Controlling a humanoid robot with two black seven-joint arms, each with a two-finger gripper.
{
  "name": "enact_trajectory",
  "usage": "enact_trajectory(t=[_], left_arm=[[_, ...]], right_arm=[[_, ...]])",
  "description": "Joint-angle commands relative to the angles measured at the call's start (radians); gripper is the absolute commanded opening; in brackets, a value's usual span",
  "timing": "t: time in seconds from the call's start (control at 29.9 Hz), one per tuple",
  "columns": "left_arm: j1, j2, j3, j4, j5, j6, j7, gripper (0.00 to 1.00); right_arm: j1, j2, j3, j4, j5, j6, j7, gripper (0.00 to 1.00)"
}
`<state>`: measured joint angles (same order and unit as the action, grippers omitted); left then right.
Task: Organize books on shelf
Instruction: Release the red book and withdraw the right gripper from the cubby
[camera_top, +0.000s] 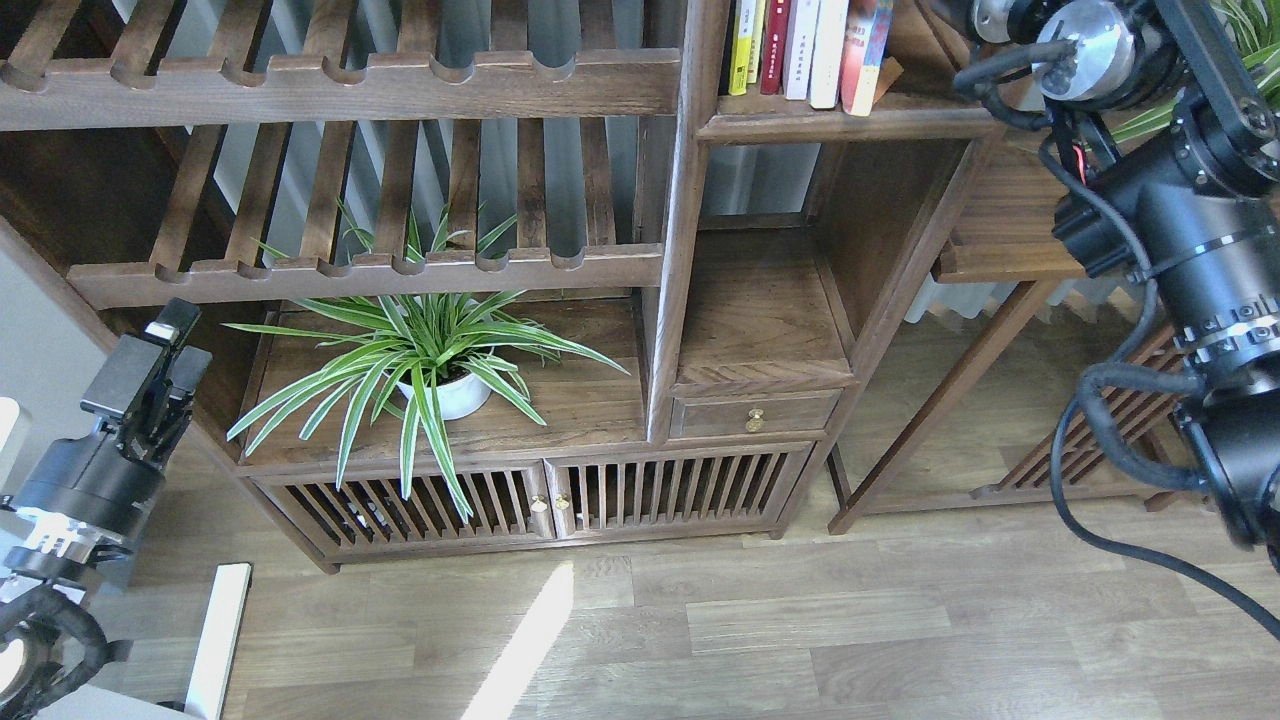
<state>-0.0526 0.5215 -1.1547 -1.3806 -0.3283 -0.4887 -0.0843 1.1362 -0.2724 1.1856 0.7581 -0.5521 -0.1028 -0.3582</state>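
Books (808, 50) are standing upright in a row on the narrow walnut shelf (845, 122) at top, left gripper (165, 375) hanging low-left with fingers looking closed and empty, right gripper's end is out of frame.
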Motion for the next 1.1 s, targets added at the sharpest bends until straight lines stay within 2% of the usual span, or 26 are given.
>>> enact_trajectory(t=[0.0, 0.37, 0.64, 0.8, 0.9, 1.07], left_arm=[[0.011, 0.000, 0.000, 0.000, -0.005, 0.000, 0.002, 0.93], [0.020, 0.000, 0.000, 0.000, -0.006, 0.000, 0.002, 0.94], [0.020, -0.001, 0.000, 0.000, -0.006, 0.000, 0.005, 0.94], [0.020, -0.001, 0.001, 0.000, -0.006, 0.000, 0.008, 0.94], [0.020, -0.001, 0.000, 0.000, -0.006, 0.000, 0.006, 0.94], [0.020, -0.001, 0.001, -0.001, -0.006, 0.000, 0.006, 0.94]], right_arm=[[0.000, 0.009, -0.007, 0.001, 0.001, 0.000, -0.001, 0.33], [0.002, 0.013, -0.007, 0.030, 0.001, 0.000, -0.001, 0.31], [-0.018, -0.053, 0.002, 0.108, 0.001, 0.000, -0.016, 0.43], [-0.079, -0.088, 0.012, 0.211, 0.003, -0.003, -0.018, 0.49], [-0.104, -0.116, 0.012, 0.282, 0.003, -0.026, -0.019, 0.52], [-0.122, -0.136, 0.028, 0.349, 0.004, -0.060, -0.019, 0.62]])
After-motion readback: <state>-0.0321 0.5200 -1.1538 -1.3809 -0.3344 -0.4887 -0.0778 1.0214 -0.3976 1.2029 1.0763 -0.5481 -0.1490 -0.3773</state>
